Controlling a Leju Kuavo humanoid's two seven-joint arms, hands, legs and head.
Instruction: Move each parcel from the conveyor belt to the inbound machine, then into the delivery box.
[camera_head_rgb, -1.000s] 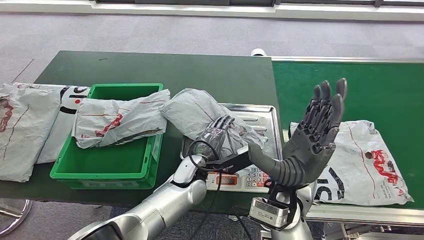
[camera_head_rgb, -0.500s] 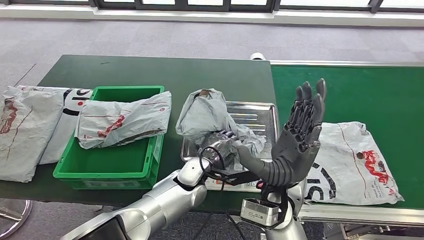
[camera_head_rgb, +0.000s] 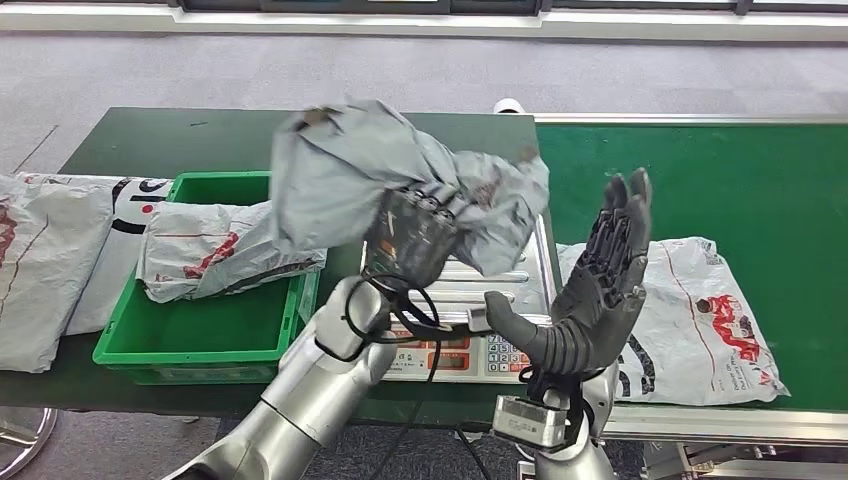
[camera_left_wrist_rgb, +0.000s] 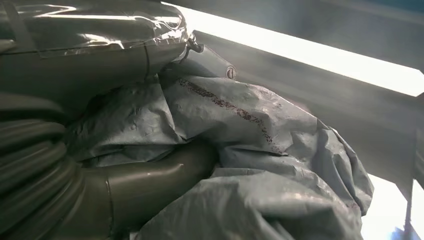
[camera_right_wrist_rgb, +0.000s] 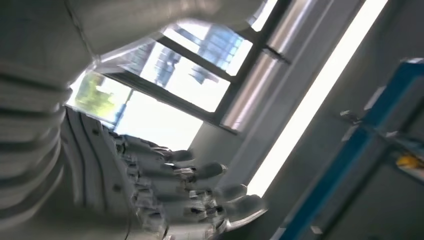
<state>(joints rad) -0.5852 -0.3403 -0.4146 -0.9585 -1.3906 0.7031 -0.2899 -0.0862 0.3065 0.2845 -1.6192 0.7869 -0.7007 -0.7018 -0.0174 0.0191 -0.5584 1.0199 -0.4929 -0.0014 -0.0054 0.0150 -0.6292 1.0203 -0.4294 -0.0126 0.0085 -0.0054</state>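
Parcel (camera_head_rgb: 340, 170), grey, crumpled, gripped by left hand (camera_head_rgb: 415, 225) above scale (camera_head_rgb: 500, 290); right hand (camera_head_rgb: 600, 290) spread, empty, upright; best carried well over rim of green box (camera_head_rgb: 200, 345) before release, slack clear.

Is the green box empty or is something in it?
Not empty. A crumpled grey parcel lies across the green box, draped over its rim; bare green floor shows in front.
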